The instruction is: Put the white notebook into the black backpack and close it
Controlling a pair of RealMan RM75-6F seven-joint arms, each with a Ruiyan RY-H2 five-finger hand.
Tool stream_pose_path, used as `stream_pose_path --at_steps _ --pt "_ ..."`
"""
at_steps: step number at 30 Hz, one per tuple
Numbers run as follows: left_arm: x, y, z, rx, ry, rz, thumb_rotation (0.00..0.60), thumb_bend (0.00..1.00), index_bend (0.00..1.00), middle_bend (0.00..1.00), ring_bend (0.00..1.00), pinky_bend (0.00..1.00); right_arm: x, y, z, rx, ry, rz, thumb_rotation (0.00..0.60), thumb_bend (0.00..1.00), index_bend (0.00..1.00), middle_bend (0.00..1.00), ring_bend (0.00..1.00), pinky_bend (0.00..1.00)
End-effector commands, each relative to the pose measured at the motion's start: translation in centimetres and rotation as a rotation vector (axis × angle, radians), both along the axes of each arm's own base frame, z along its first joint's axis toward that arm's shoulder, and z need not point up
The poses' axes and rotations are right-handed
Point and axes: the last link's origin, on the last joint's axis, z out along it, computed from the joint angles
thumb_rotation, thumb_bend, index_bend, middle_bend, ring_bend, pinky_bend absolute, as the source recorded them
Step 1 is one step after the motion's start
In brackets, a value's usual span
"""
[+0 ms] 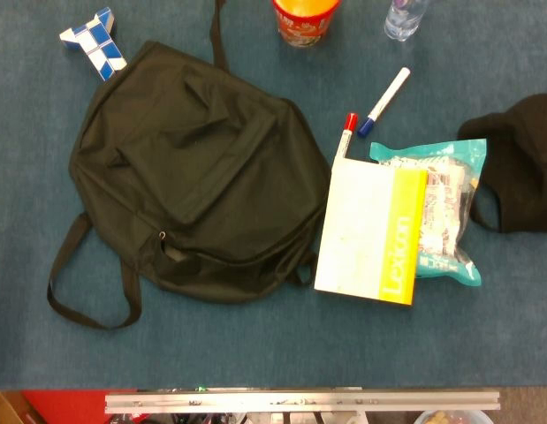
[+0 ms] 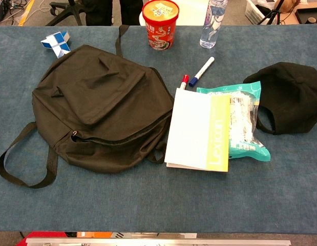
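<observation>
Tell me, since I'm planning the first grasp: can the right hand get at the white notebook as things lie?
Probably yes. The white notebook lies flat and uncovered, on top of the teal packet, with nothing over it. Bare table in front leaves the approach free. Neither hand is in view, so actual reach can't be confirmed.

red cup [image 2: 160, 24] | bottle [image 2: 211, 23] | 2 markers [image 2: 202, 70] | teal packet [image 2: 244, 122] | blk cap [image 2: 290, 97] | snake cube [image 2: 55, 43]
</observation>
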Motion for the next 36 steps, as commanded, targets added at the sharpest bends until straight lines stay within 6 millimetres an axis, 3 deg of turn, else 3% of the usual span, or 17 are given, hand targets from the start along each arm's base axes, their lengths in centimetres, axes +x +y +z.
stream_pose_path --at_steps 1,12,21,36 --pt "0.1 0.0 0.0 -0.001 -0.002 -0.002 0.6 0.2 0.24 0.24 0.25 0.23 0.6 0.0 -0.6 0.022 -0.023 0.03 0.6 0.03 0.19 0.27 0.13 0.17" --pt "0.0 -0.4 0.1 -0.004 -0.007 0.003 0.6 0.2 0.24 0.24 0.25 0.23 5.6 -0.5 -7.8 0.286 -0.032 0.224 0.6 0.03 0.19 0.27 0.13 0.17" --pt "-0.7 -0.9 0.8 0.011 -0.011 0.025 0.6 0.2 0.24 0.24 0.25 0.23 8.4 -1.4 -13.5 0.402 0.0 0.32 0.6 0.03 0.19 0.27 0.13 0.17" --pt "-1.5 -1.3 1.0 0.013 -0.012 0.051 0.6 0.2 0.24 0.24 0.25 0.23 10.1 -1.7 -19.0 0.459 0.044 0.426 0.6 0.03 0.2 0.27 0.13 0.17"
